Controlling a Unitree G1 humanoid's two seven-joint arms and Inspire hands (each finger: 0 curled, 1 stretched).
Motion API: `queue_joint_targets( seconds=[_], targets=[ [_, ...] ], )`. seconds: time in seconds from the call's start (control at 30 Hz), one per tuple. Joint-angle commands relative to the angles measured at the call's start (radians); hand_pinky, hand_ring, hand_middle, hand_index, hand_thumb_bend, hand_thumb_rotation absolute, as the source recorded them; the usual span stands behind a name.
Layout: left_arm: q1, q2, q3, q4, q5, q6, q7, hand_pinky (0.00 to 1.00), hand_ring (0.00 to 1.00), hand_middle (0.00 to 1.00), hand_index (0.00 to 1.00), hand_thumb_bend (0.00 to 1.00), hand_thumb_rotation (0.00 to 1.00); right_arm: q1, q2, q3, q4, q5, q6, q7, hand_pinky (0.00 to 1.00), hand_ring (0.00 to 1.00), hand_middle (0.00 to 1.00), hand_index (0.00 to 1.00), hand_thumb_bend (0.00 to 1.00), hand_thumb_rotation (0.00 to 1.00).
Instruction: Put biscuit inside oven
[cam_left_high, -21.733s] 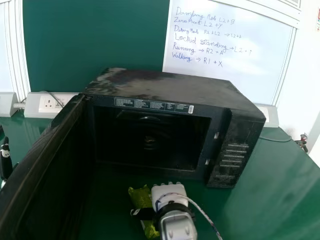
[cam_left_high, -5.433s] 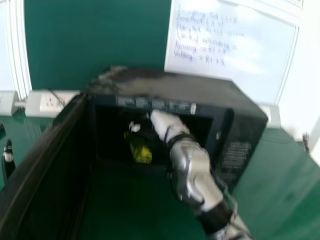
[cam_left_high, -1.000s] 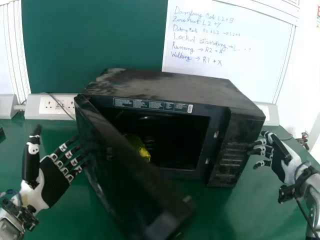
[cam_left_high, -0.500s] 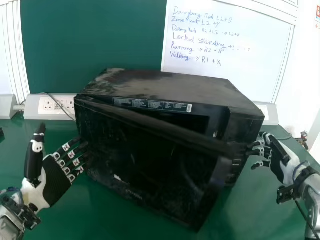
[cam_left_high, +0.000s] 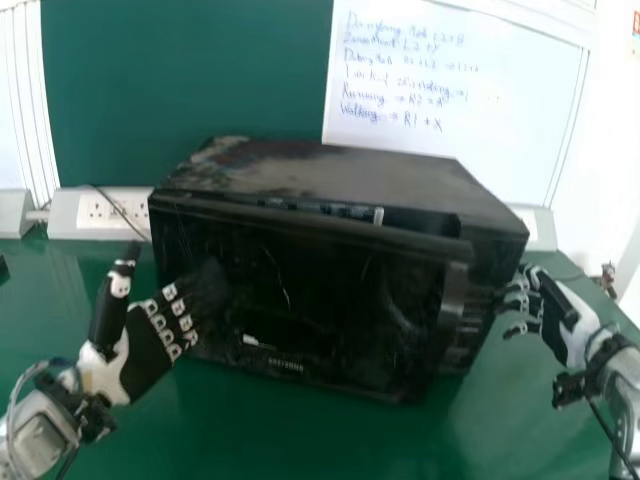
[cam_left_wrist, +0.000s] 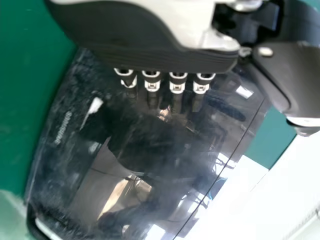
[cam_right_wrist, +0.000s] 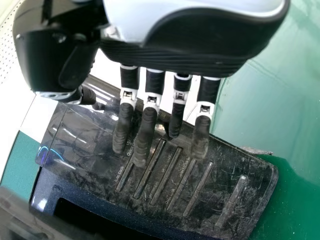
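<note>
Microwave oven (cam_left_high: 340, 170), one, black: on the green worktop (cam_left_high: 540, 400), towards its back edge. Door (cam_left_high: 320, 300) ajar, with a narrow gap along its top; it hides most of the oven's inside. The biscuit's place cannot be told.

Left hand (cam_left_high: 145, 355): over the worktop in front of the oven's left corner, fingers extended and apart, thumb raised, palm towards the door. The dark fingertips merge with the door; contact cannot be told. The forearm is cut off at bottom left in the head view.

Right hand (cam_left_high: 573, 338): just beside the oven's right side, fingers loosely extended and apart, with clear gaps between them. The right forearm is cut off at the head view's right edge.

Whiteboard (cam_left_high: 450, 100): behind the worktop, handwriting blurred. Wall sockets (cam_left_high: 100, 210): behind the worktop's back edge, a cable hanging from them. Dark object (cam_left_high: 3, 268): left part of the worktop, mostly cut off, too little to name.

Particular to the left wrist view: the door's glossy outer face from close by, with bright, broken reflections and a pale mark (cam_left_wrist: 93, 106).

Particular to the right wrist view: the control panel (cam_right_wrist: 225, 172) with its slanting bars, the fingers in front of it, and part of the oven's dark opening (cam_right_wrist: 85, 220), contents indistinct.
</note>
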Motion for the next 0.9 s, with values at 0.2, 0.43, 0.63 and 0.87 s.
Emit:
queue_joint_targets(
  seconds=[0.2, 0.43, 0.63, 0.87],
  targets=[
    [-0.106, -0.109, -0.053, 0.095, 0.139, -0.023, 0.074, 0.82, 0.86, 0.9, 0.95, 0.46, 0.0, 0.008, -0.001, 0.012, -0.019, -0.003, 0.009, -0.007, 0.33, 0.34, 0.43, 0.48, 0.53, 0.16],
    [-0.173, -0.221, -0.068, 0.177, 0.264, -0.035, 0.116, 0.84, 0.88, 0.91, 0.96, 0.49, 0.0, 0.008, 0.006, 0.009, -0.016, 0.002, 0.016, -0.018, 0.36, 0.33, 0.41, 0.48, 0.53, 0.16],
    [-0.228, -0.29, -0.065, 0.241, 0.344, -0.046, 0.128, 0.86, 0.9, 0.92, 0.87, 0.5, 0.0, 0.012, 0.005, 0.012, -0.024, 0.0, 0.017, -0.022, 0.36, 0.32, 0.41, 0.48, 0.53, 0.16],
    [-0.262, -0.346, -0.049, 0.276, 0.389, -0.049, 0.126, 0.83, 0.88, 0.9, 0.72, 0.54, 0.0, 0.02, 0.003, 0.02, -0.028, -0.027, 0.015, -0.046, 0.34, 0.34, 0.44, 0.44, 0.83, 0.3]
  ],
)
